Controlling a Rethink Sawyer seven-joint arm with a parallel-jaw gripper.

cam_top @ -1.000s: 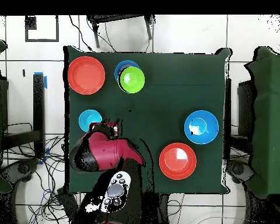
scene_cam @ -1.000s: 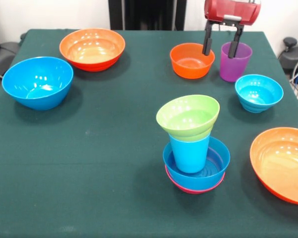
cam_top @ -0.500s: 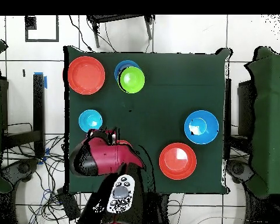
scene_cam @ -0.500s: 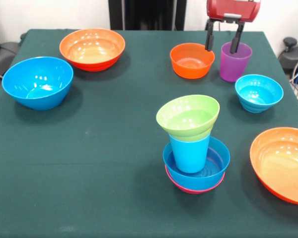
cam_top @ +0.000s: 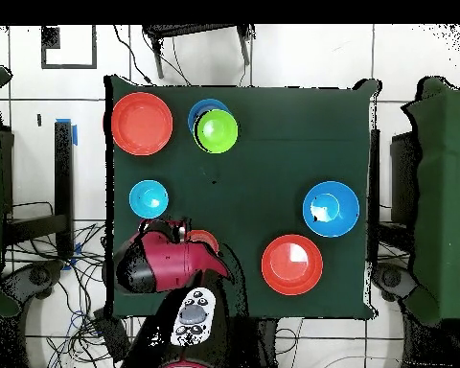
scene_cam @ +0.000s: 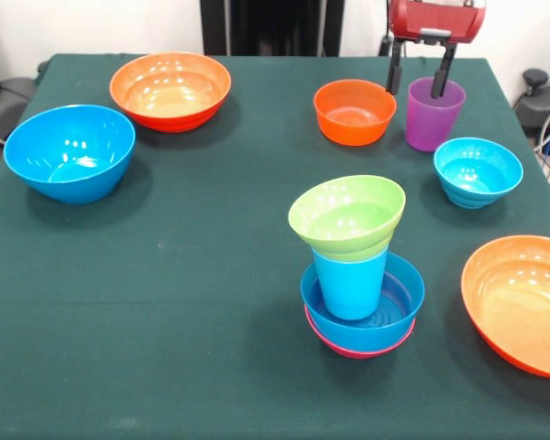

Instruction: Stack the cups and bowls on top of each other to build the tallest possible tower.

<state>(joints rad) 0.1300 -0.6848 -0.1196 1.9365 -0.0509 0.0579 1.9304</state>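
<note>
The tower (scene_cam: 353, 275) stands near the table's front middle: a pink bowl at the base, a blue bowl (scene_cam: 399, 307) in it, a light blue cup (scene_cam: 350, 284) upright inside, and a green bowl (scene_cam: 346, 215) tilted on top. A purple cup (scene_cam: 433, 117) stands upright at the far right. My gripper (scene_cam: 419, 81) hangs open over the cup's left rim and holds nothing. One finger is left of the cup and the other is at its mouth. In the overhead view the red arm (cam_top: 162, 266) hides the purple cup.
A small orange bowl (scene_cam: 353, 110) sits just left of the purple cup, and a cyan bowl (scene_cam: 477, 170) just in front of it. A large orange bowl (scene_cam: 522, 302) lies at the right edge. Another orange bowl (scene_cam: 170, 87) and a big blue bowl (scene_cam: 69, 151) are at the left.
The open gripper has sunk slightly and drawn back toward the table's far edge, shifting a little right over the purple cup. No cup or bowl has moved.
</note>
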